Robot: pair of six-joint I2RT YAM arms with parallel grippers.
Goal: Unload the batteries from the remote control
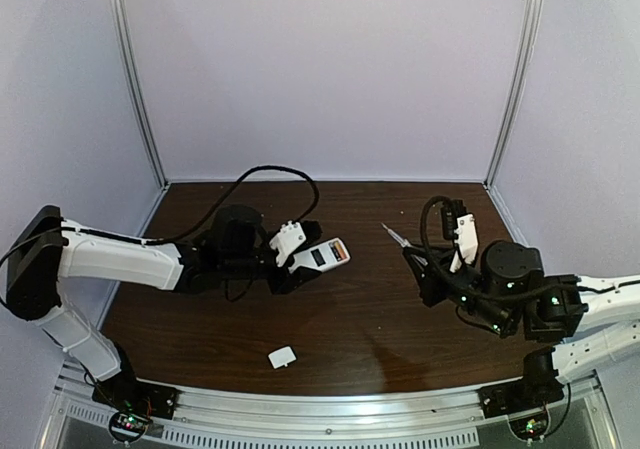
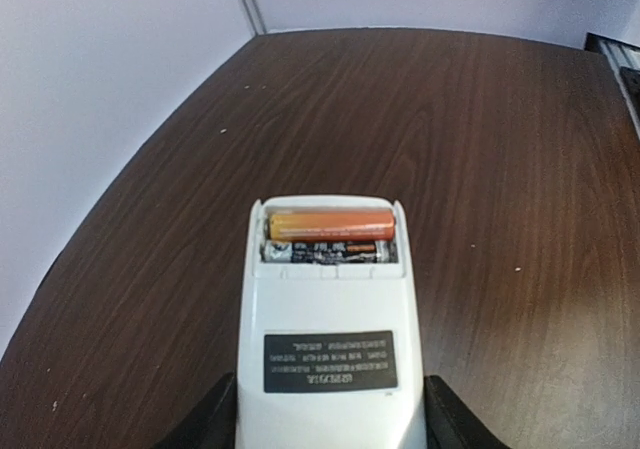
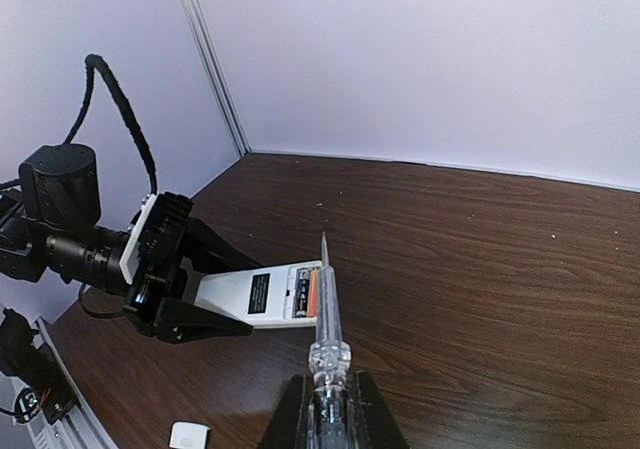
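A: Could you see the whole remote control [image 2: 330, 309]?
B: No. Its near end was cut off at the bottom of the left wrist view. The words on its label [image 2: 330, 361] were too small to read.
A: And the screwdriver [image 3: 327, 319]?
B: Its handle ran off the bottom too.
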